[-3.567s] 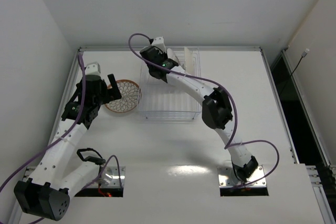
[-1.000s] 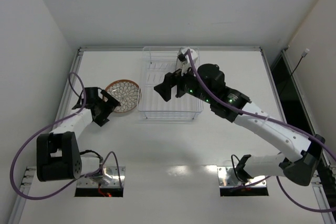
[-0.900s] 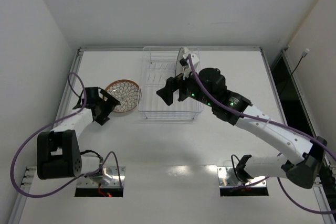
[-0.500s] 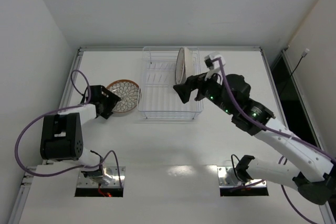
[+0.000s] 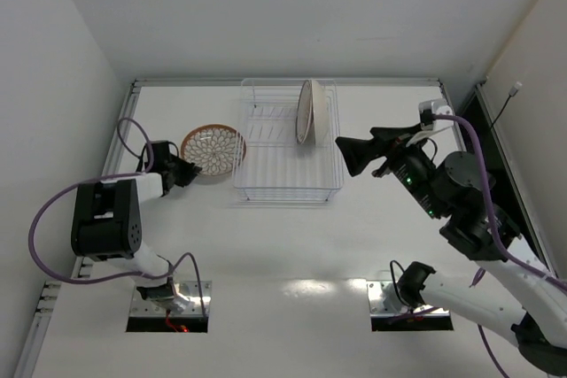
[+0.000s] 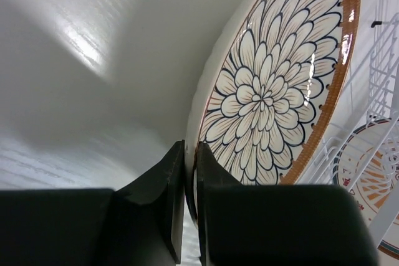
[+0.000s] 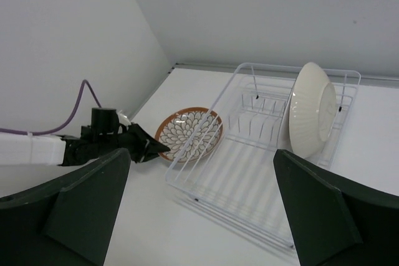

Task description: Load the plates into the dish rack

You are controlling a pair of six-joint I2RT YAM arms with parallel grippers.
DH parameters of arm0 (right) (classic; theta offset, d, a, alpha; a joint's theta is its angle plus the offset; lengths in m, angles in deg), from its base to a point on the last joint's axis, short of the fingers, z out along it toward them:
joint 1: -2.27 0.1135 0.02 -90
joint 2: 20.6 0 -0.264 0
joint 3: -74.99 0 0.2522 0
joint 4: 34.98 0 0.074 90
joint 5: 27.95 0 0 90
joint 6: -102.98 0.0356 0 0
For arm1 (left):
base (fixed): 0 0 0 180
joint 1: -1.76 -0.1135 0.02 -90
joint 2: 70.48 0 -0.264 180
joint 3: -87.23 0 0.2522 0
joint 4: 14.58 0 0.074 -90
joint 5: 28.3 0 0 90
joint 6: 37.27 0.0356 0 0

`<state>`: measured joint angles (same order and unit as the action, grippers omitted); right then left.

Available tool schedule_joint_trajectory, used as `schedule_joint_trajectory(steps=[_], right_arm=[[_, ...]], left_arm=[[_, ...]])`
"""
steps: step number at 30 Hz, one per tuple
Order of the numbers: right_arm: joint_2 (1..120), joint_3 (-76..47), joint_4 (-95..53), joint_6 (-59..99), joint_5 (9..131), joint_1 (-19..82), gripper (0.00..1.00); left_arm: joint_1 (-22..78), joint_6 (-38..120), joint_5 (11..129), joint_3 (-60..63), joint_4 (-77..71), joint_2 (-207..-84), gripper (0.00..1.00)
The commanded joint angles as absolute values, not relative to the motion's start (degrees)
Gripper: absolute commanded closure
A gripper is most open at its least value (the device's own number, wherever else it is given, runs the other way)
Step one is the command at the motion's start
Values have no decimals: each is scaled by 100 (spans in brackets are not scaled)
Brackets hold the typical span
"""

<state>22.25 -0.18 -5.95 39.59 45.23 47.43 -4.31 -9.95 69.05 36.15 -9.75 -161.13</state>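
Observation:
A brown-and-white petal-patterned plate [image 5: 213, 150] [image 6: 274, 85] [image 7: 189, 132] lies on the table just left of the dish rack [image 5: 283, 185] [image 7: 249, 172]. My left gripper [image 5: 183, 168] [image 6: 190, 179] is shut on its near left rim, one finger above and one below. Two more plates stand upright in the rack's back right slots. Their white undersides face right, and an orange-patterned face [image 6: 374, 172] shows through the wires. My right gripper [image 5: 347, 155] [image 7: 202, 154] hangs open and empty in the air, right of the rack.
The rack's white wire wall [image 6: 381, 85] stands close beside the held plate's far edge. The table's raised metal border [image 5: 124, 121] runs along the left, right behind my left arm. Purple cables [image 5: 133, 135] loop off both arms.
My left gripper has shut on the petal plate's rim. My right arm has pulled back to the right, away from the rack, leaving the upright plates standing there.

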Motion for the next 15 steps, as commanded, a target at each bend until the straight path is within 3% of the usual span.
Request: schedule_joint_trajectory(steps=[1, 7, 15], right_arm=[[2325, 102, -539, 4075, 4367, 4735, 1], [2792, 41, -487, 4128, 4754, 4735, 1], [3415, 94, -925, 4356, 5421, 4683, 1]], left_arm=[[-518, -818, 6899, 3716, -435, -15759, 100], [-773, -879, 6049, 3445, 609, -13969, 100], [-826, -327, 5404, 2119, 1763, -12761, 100]])
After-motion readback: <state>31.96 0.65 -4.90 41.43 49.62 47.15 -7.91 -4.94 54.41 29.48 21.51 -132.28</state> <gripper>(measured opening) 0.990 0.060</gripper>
